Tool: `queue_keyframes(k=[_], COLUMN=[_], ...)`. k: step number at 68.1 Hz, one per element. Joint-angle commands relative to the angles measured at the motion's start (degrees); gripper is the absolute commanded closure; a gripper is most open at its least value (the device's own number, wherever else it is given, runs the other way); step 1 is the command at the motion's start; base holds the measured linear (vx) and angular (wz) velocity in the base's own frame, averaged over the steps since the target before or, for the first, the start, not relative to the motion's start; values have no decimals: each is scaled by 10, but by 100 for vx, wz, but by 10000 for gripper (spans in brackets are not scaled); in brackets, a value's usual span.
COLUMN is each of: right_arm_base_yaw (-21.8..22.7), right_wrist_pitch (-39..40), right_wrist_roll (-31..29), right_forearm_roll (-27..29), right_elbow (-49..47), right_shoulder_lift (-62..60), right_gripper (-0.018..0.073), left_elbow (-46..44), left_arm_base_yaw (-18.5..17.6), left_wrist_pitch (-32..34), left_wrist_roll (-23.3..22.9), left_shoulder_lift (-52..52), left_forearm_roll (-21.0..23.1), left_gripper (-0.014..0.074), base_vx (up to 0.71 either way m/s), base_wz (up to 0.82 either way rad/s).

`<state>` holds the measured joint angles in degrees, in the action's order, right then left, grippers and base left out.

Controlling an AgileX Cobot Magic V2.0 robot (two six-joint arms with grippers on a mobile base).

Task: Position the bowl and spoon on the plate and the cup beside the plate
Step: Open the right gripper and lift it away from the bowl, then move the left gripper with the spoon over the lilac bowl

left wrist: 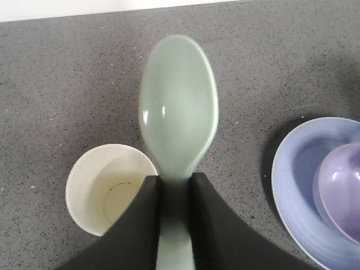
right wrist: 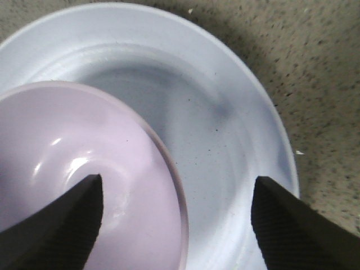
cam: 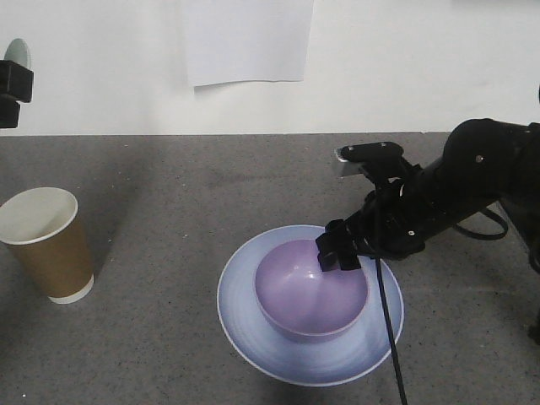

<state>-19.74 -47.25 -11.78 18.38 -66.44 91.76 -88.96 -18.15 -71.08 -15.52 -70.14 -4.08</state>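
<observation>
The lavender bowl [cam: 310, 288] sits inside the pale blue plate [cam: 245, 325] on the grey table. My right gripper [cam: 340, 251] hangs open just over the bowl's right rim [right wrist: 169, 169], one finger over the bowl and the other over the plate [right wrist: 225, 112]. My left gripper [left wrist: 175, 185] is shut on the handle of the mint-green spoon [left wrist: 179, 107], held high above the table at the far left of the front view, where only the spoon's tip [cam: 17, 52] shows. The brown paper cup [cam: 46, 245] stands upright left of the plate, below the spoon.
A white sheet of paper [cam: 246, 38] hangs on the back wall. The right arm's black cable [cam: 390, 337] drapes across the plate's right side. From the left wrist, the cup's white inside [left wrist: 109, 188] and the plate with the bowl [left wrist: 315, 185] lie below on the grey table.
</observation>
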Motion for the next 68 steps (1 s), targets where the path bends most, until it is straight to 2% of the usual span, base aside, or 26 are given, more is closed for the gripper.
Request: queue_keyframes(k=[1, 17, 54, 68], right_arm_base_yaw=[0, 1, 1, 1], right_wrist_pitch=[10, -21, -93, -94], right_wrist_roll=[16, 49, 99, 101], right_forearm_roll=[-16, -64, -122, -123], right_elbow=[-13, -13, -13, -13], right_shoulder_lift=[-48, -121, -310, -342], right_gripper=[14, 13, 13, 13], left_elbow=[-13, -13, -13, -13], left_arm_base_yaw=[-4, -4, -4, -4], left_wrist_pitch=[29, 29, 29, 31], left_wrist_roll=[-3, -3, -3, -3], left_shoulder_lift=[12, 12, 12, 12], left_forearm_roll=[0, 0, 0, 0], left_gripper=[603, 603, 603, 603], base_vx=[0, 0, 0, 0], base_wz=[0, 0, 0, 0])
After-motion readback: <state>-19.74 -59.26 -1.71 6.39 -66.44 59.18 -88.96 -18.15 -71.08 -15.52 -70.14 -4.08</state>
